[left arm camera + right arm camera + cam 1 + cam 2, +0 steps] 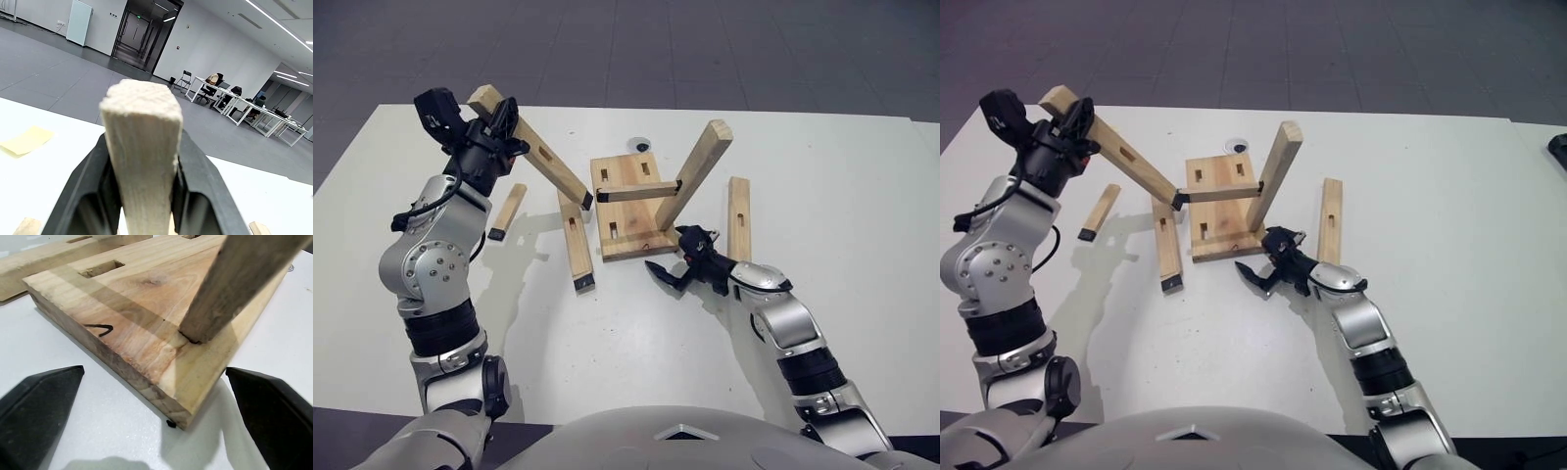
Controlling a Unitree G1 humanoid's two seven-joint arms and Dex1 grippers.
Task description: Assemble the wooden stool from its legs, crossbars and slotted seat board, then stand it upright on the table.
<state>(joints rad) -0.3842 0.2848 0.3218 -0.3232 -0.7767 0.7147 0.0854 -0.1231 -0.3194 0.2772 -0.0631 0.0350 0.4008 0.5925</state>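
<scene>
The slotted seat board lies flat mid-table with one leg standing tilted in a slot near its front right corner. A crossbar juts from that leg, its other end free, and a second leg hangs slanted in the air. My left gripper is shut on that second leg's top end. My right gripper is open, low over the table just in front of the board's corner, touching nothing. Loose pieces lie flat: a leg, a leg, a short crossbar.
A round hole with a dark insert sits in the white table behind the board. Bare tabletop stretches to the right and along the front. Grey floor lies beyond the far edge.
</scene>
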